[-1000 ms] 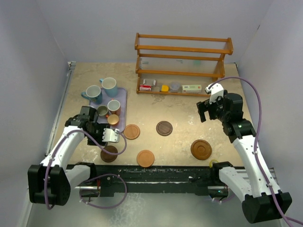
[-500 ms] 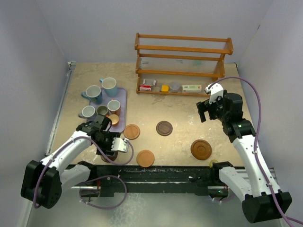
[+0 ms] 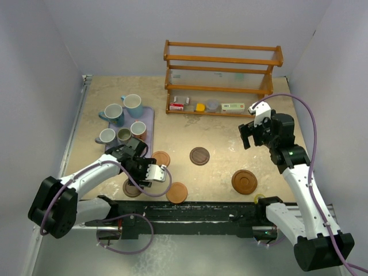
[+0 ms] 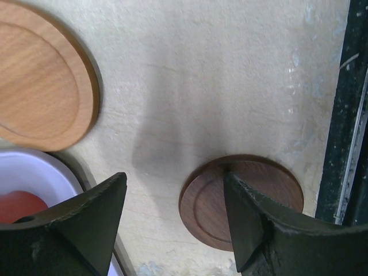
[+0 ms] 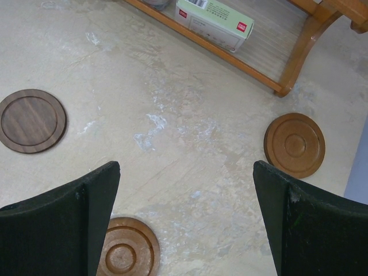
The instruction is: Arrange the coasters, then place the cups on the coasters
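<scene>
Dark coaster (image 4: 204, 210) lies flat, partly hidden behind one finger of the open, empty left hand (image 4: 172, 187).

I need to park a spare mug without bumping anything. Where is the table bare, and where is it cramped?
Bare: the strip between the wooden rack and the middle dark coaster, and the patch between that coaster and the ringed coaster. Crowded: the near left, where the left tool hangs between the lavender tray of cups and three coasters.

Tray (image 3: 148, 118) lavender. Right of it: dark brown coaster (image 3: 199, 156), ringed mid-brown coaster (image 3: 244, 181), light orange coaster (image 3: 176, 192). Counter (image 3: 230, 132) mottled beige.
</scene>
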{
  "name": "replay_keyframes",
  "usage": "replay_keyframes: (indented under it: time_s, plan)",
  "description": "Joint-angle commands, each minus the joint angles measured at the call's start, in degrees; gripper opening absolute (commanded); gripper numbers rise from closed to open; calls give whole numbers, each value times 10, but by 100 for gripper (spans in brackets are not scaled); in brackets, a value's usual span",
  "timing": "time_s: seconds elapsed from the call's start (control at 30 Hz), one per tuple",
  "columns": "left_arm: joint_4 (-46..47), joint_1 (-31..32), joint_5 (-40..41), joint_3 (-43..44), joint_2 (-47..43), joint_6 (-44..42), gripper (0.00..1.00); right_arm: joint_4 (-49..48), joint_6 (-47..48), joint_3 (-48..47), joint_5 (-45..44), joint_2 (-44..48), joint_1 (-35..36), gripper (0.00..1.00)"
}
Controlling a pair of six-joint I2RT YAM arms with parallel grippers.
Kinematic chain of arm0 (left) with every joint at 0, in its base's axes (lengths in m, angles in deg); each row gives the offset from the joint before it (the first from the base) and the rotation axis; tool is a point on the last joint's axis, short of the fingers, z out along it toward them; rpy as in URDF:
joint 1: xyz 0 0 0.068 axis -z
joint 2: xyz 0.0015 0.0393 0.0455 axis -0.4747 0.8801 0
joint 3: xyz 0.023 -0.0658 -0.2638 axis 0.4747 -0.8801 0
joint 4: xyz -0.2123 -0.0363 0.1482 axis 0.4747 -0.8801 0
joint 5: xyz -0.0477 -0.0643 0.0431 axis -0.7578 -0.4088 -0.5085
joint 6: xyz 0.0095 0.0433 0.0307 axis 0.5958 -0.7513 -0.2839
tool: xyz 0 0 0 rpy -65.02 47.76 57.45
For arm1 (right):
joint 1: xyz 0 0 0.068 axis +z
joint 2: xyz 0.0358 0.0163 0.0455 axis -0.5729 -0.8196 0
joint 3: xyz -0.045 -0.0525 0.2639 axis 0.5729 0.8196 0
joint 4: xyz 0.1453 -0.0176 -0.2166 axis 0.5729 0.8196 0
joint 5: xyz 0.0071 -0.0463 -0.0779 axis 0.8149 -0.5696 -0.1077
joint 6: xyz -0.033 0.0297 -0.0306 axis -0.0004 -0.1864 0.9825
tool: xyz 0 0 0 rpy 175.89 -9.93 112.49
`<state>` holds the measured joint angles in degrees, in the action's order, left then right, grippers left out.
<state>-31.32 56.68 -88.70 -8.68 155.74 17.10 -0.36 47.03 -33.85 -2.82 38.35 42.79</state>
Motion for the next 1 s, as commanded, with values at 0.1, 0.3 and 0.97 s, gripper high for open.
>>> replay_keyframes:
  time_s: [0.1, 0.3, 0.97]
  plan:
    - [124, 49, 21, 10, 57, 55, 64, -14, 10, 2, 2, 10, 1, 100]
    - [200, 82, 42, 34, 108, 69, 64, -14, 11, 3, 0, 17, 1, 100]
    - [256, 131, 23, 258, 315, 121, 60, -18, 15, 8, -14, 21, 1, 100]
